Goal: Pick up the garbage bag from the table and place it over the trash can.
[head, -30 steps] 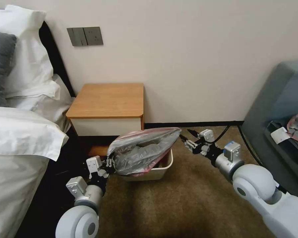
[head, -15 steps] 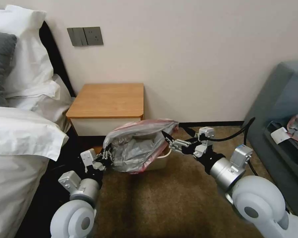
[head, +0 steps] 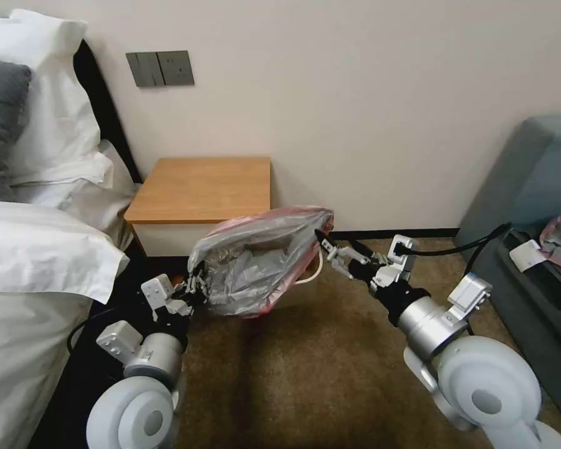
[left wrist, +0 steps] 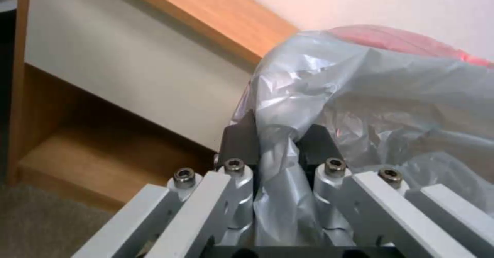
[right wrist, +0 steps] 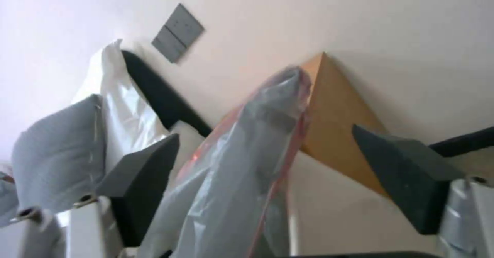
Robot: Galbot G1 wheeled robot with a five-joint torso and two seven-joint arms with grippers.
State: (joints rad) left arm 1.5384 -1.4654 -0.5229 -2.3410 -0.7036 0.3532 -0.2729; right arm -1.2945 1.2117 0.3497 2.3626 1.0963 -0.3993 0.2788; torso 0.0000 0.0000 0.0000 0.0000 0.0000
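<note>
A: Why do we carry the garbage bag point(head: 258, 262) so high, just in front of the table point(head: 202, 189)?

B: Our left gripper point(head: 194, 288) is clamped on a gathered fold of its near edge, so the bag hangs off that one pinch. Lifted like this, the pink-edged mouth billows wide, which we judge is what it needs to slip over a rim.

A: And the right gripper point(head: 332, 248)?

B: It sits at the bag's far corner with its dark fingers point(right wrist: 141, 173) spread wide, plastic running between them but not squeezed (the right wrist view makes that plain). We read it as lined up to take the opposite edge, so the mouth can be stretched from both sides.

A: Where is the trash can point(head: 313, 276)?

B: Under the bag, lifted off the carpet along with it, only a sliver of beige rim peeking past it. The bag is already partly over it, with the rim still bare at the right.
</note>
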